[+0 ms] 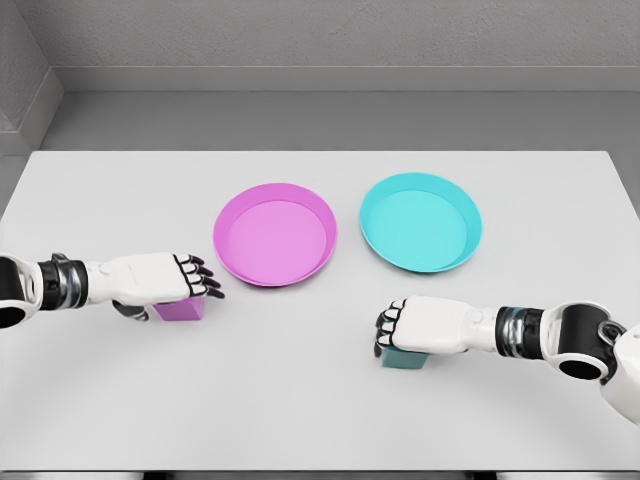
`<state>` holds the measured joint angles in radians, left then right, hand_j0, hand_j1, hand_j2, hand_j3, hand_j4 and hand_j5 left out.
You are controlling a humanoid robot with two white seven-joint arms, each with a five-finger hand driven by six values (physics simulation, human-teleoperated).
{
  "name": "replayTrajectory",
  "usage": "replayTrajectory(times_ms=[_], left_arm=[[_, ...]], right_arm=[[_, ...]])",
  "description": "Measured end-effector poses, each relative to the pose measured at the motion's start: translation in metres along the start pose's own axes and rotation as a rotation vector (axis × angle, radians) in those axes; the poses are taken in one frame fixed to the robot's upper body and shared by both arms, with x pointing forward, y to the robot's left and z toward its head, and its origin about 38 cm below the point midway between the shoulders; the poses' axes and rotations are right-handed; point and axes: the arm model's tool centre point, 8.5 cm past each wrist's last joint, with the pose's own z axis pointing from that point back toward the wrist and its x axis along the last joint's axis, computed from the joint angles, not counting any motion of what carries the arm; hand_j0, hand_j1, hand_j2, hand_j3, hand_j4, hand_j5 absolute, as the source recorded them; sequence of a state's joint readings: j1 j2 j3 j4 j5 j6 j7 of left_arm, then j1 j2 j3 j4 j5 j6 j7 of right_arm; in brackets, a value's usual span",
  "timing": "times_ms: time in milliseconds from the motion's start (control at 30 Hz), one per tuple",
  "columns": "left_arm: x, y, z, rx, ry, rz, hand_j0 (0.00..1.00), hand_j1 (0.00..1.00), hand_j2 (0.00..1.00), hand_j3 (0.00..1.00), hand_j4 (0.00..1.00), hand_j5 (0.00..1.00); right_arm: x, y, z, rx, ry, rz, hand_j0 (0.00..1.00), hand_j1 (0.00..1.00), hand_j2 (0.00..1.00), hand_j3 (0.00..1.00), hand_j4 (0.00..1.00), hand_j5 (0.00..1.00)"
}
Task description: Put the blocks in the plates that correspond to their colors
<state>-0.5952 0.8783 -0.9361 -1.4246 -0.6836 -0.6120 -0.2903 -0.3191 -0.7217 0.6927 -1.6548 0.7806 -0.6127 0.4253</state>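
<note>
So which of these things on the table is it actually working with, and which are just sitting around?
Part of the job:
- pink block, under the left hand
- teal block, under the right hand
- pink plate
- teal plate

Just there:
- white table carrying it all; nothing else lies about

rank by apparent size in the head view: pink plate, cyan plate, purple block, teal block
1-2. Round pink plate and round cyan plate: look about alike, so no ranking between them.
3-4. Purple cube block and teal cube block: far smaller; each is mostly hidden under a hand, so unsure which is larger.
</note>
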Motion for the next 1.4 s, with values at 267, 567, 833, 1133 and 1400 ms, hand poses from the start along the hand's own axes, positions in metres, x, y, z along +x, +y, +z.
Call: replayTrajectory(times_ms=[267,567,833,1133,1400], left_arm=[[0.0,-0.001,-0.001,-0.006,0.0,-0.006,0.93,0.93,0.93,0.93,0.93,0.93],[-0.001,-0.002,-0.001,-0.024,0.01,-0.031,0.63,0.63,0.63,0.63,0.63,0.63],[-0.002,-0.002,-0.001,-0.048,0.012,-0.038,0.56,0.56,0.56,0.56,0.56,0.56],[0.0,0.006,-0.003,-0.029,0.003,-0.043,0.56,0.56,0.56,0.56,0.56,0.56],[-0.002,0.026,-0.002,0.015,-0.003,-0.06,0.57,0.57,0.57,0.57,0.57,0.57]], right_arm=[[-0.007,-0.007,0.005,-0.014,0.019,0.009,0.6,0.6,0.6,0.6,0.6,0.6],[-0.019,-0.023,0.012,-0.037,0.045,0.037,0.6,0.6,0.6,0.6,0.6,0.6],[-0.034,-0.037,0.018,-0.056,0.082,0.061,0.59,0.59,0.59,0.59,0.59,0.59],[-0.065,-0.043,0.027,-0.049,0.151,0.049,0.59,0.59,0.59,0.59,0.59,0.59],[-0.089,-0.046,0.036,-0.042,0.209,0.034,0.59,0.59,0.59,0.59,0.59,0.59]])
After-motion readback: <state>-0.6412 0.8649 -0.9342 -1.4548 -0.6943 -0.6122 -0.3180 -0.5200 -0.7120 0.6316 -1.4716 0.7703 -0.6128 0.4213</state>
